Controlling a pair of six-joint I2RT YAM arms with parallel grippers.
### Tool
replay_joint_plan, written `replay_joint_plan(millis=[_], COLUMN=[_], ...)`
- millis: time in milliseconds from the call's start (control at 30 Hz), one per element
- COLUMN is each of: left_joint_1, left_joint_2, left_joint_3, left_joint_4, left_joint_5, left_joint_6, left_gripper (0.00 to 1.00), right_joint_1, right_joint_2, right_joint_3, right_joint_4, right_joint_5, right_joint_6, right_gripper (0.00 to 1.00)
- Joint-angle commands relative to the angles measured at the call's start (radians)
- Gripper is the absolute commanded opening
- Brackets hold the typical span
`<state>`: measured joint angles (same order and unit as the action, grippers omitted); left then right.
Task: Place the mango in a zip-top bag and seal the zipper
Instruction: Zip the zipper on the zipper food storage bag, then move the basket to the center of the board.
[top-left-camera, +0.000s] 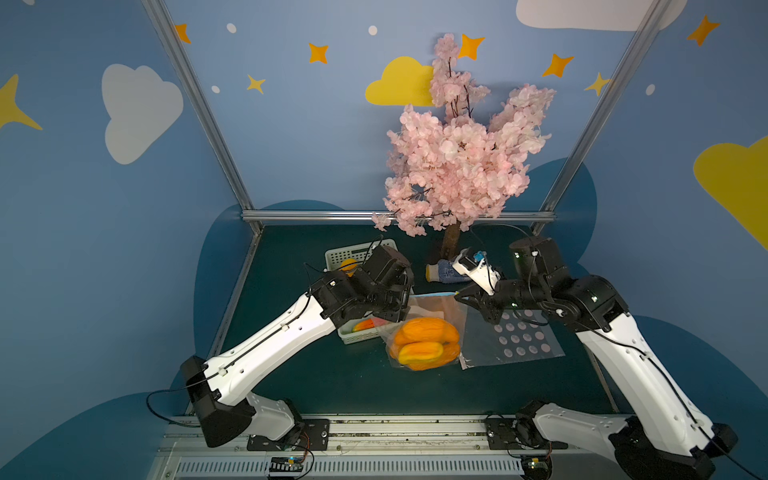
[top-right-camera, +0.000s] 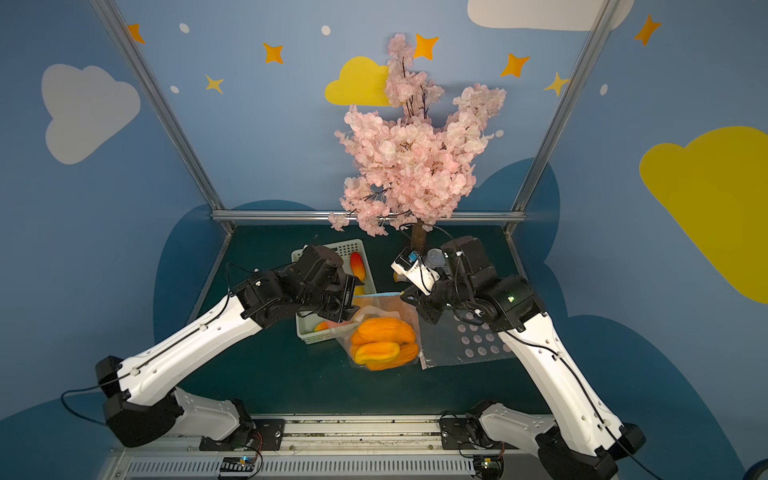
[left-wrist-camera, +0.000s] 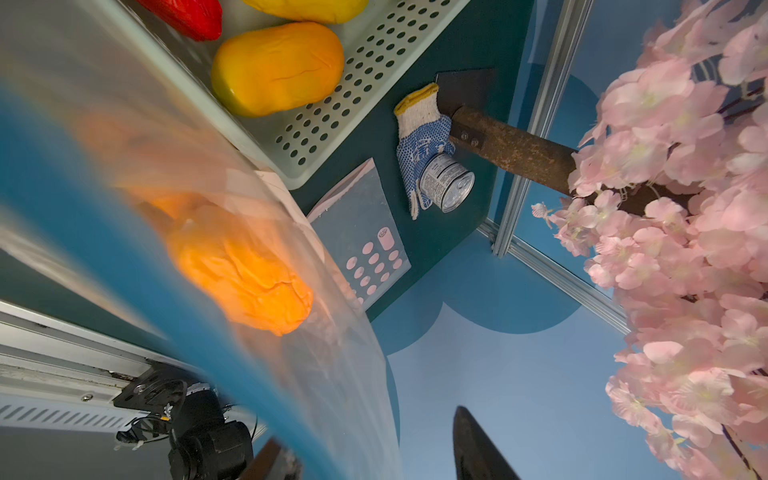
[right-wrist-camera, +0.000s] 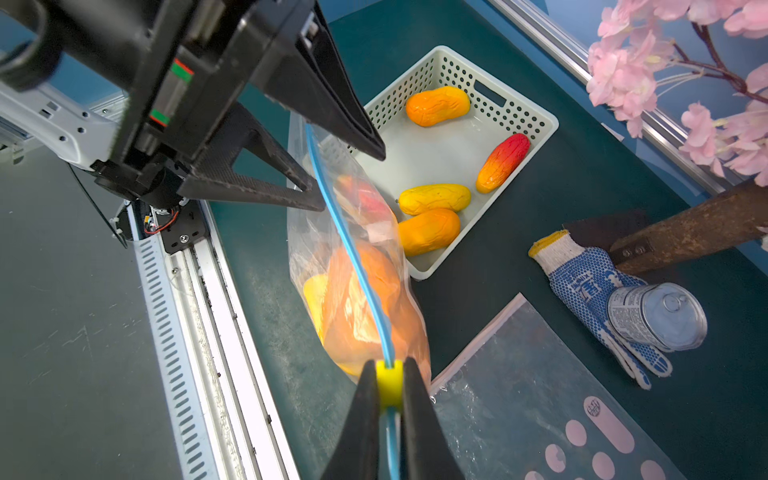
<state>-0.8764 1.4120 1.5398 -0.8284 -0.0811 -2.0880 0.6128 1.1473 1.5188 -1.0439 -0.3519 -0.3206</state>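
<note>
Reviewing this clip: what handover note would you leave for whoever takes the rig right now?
Right claw: shut on the yellow slider of the zipper.
Left claw: open, jaws either side of the bag's top edge at the other end, not clamped.
Mangoes are inside the bag, which stands beside the basket; five more lie in the basket.
Done: bagging.
Left: probably clamp the edge with the left claw, then draw the slider along to seal. I cannot tell how much is already sealed.
</note>
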Motion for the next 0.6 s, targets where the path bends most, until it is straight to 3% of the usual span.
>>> replay_joint_plan(millis=[0,67,133,300,367,433,567], left_joint_1=[0.016,0.017,0.020,0.021,0.018,0.019,0.022], left_joint_2=[0.015,0.018,0.009,-0.023,-0.021,-0.029,-0.011], left_joint_3=[-0.032,-0.043,-0.022,0.165,0.249,0.307,0.461], left_joint_4=[0.013,0.049,0.062,0.004,-0.037,-0.026,-0.071], left_joint_5=[0.052,0.036,-0.017,-0.133,-0.165,-0.208,-0.360], left_joint_6=[-0.102,-0.085,-0.028,0.144,0.203,0.262,0.408], left_gripper=[0.44,0.19,0.03,0.03,0.03,0.03,0.03], right_joint_1=[0.013,0.015,0.016,0.016,0.016,0.015,0.007], right_joint_2=[-0.018,-0.021,-0.019,-0.008,-0.002,0.006,0.048], right_joint_3=[0.037,0.039,0.051,0.107,0.144,0.188,0.290], right_joint_4=[0.039,0.042,0.041,0.085,0.129,0.179,0.239], right_joint_5=[-0.027,-0.026,-0.024,0.017,0.049,0.068,0.103], right_joint_6=[0.007,0.007,0.007,0.041,0.073,0.097,0.137], right_gripper=[0.00,0.00,0.00,0.02,0.41,0.64,0.71])
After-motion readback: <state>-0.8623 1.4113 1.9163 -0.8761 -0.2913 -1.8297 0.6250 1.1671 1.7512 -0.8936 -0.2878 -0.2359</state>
